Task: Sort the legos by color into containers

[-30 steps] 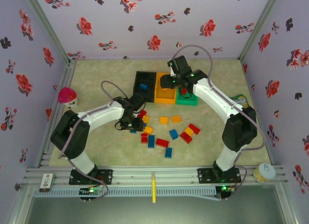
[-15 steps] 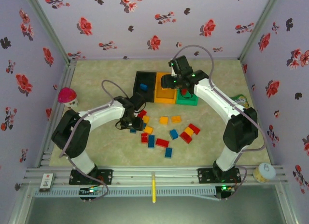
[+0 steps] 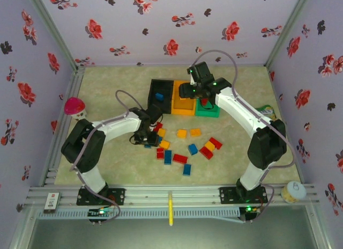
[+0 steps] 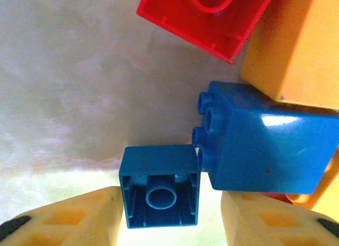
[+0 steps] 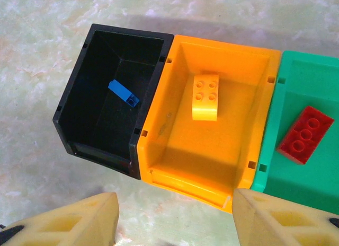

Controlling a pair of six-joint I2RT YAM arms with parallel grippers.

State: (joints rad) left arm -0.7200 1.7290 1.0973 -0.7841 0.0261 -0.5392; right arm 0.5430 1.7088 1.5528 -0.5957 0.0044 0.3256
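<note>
Between my left jaws sits a small blue brick [image 4: 159, 185], upside down, its hollow underside and centre tube facing my wrist camera. My left jaws stand apart around it. The left finger [image 4: 69, 219] lies right against the brick's side, while a narrow gap shows before the right finger [image 4: 270, 219], so nothing is clamped.

Just beyond that gap a larger blue brick [image 4: 265, 150] lies on its side, studs turned toward the small one. I cannot tell whether the two touch. Farther out ahead are an orange-yellow brick [image 4: 296, 50] and a red brick [image 4: 206, 18], both cut off by the frame edge. A sliver of red behind my right finger is too hidden to name. To the left of the jaws is bare counter [image 4: 63, 97].

My right jaws hang wide apart, fingers [image 5: 69, 219] holding and touching nothing, high above the bins. Ahead and to the left is the black bin [image 5: 79, 92] with one blue brick [image 5: 123, 93]. Straight ahead is the orange bin [image 5: 159, 119] with a yellow brick [image 5: 205, 96]. To the right is the green bin [image 5: 302, 182] with a red brick [image 5: 305, 134], its far side cut off.

From above, the loose legos [image 3: 185, 147] lie scattered between my two arms.
</note>
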